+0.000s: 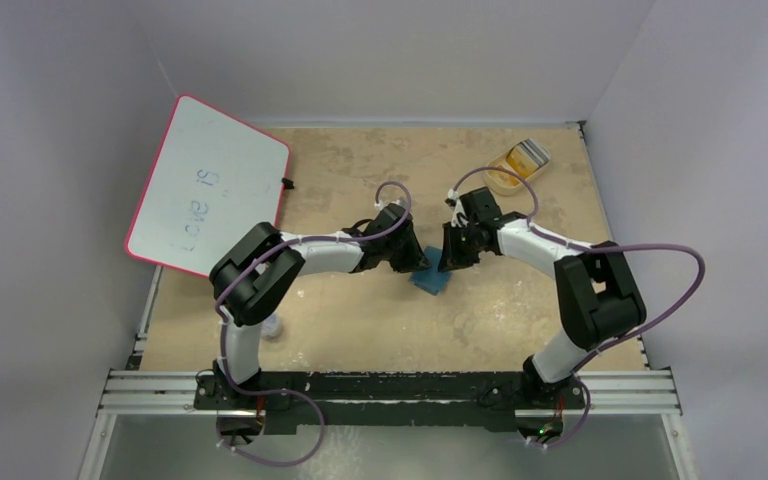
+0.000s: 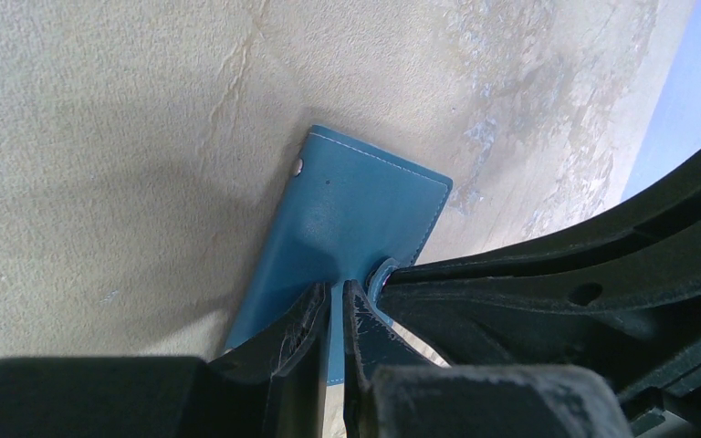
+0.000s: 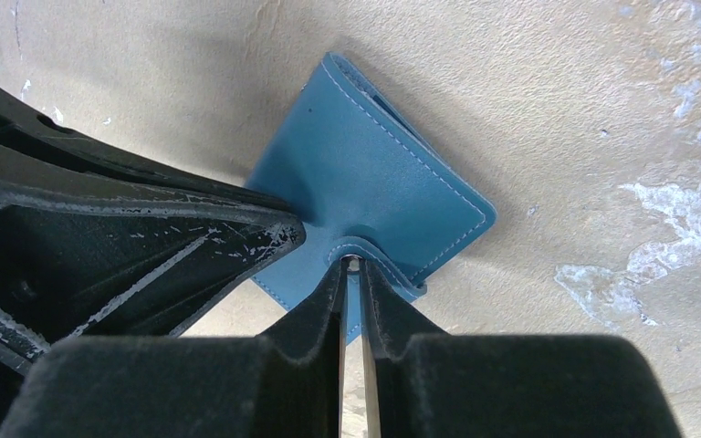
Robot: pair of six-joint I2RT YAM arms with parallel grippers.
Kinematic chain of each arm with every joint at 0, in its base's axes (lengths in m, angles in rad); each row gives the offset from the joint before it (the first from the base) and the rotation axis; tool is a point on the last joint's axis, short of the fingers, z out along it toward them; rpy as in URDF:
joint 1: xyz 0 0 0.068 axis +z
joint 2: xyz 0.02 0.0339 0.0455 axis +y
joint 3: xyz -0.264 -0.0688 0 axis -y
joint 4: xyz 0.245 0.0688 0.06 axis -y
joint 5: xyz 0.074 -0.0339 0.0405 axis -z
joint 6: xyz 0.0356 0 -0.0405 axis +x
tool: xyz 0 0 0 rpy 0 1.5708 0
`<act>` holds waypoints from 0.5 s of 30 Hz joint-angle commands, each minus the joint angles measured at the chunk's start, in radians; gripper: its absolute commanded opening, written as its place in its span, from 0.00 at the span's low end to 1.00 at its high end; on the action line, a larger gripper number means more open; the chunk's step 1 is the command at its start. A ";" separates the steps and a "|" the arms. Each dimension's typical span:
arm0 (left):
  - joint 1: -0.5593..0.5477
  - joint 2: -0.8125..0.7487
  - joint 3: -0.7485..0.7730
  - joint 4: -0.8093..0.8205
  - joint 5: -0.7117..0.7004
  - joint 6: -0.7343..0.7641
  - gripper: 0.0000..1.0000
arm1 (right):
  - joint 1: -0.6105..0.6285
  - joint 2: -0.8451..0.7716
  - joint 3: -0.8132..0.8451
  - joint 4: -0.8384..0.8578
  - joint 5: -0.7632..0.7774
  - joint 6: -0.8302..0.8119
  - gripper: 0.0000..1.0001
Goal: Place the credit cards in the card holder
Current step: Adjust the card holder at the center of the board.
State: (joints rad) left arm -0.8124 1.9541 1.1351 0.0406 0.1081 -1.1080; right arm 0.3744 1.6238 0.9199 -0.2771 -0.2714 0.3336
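Note:
The teal-blue card holder [image 1: 430, 283] lies folded on the table between my two grippers. It also shows in the left wrist view [image 2: 356, 210] and the right wrist view [image 3: 374, 173]. My left gripper [image 1: 412, 262] [image 2: 338, 297] is shut on the holder's near edge, and blue shows in the thin gap between its jaws. My right gripper [image 1: 448, 262] [image 3: 353, 269] is shut on the holder's small snap tab, which is lifted off the cover. The credit cards [image 1: 528, 155], orange-yellow, lie in the beige tray [image 1: 496, 180] at the far right, away from both grippers.
A big pink-rimmed whiteboard [image 1: 210, 185] lies at the far left, overhanging the table edge. A small white object [image 1: 272, 327] sits by the left arm's elbow. Walls close in the table at the back and on both sides.

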 commanded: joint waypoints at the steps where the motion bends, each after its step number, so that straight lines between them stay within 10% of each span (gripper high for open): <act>1: -0.001 0.044 -0.018 0.001 -0.037 0.007 0.10 | 0.009 0.066 0.009 0.006 0.083 0.010 0.12; 15: -0.010 0.031 -0.046 0.052 -0.013 0.010 0.11 | 0.018 0.326 0.135 -0.153 0.171 -0.055 0.13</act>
State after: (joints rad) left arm -0.8120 1.9545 1.1168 0.0799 0.1120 -1.1080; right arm 0.3737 1.7828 1.0927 -0.4660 -0.2760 0.3340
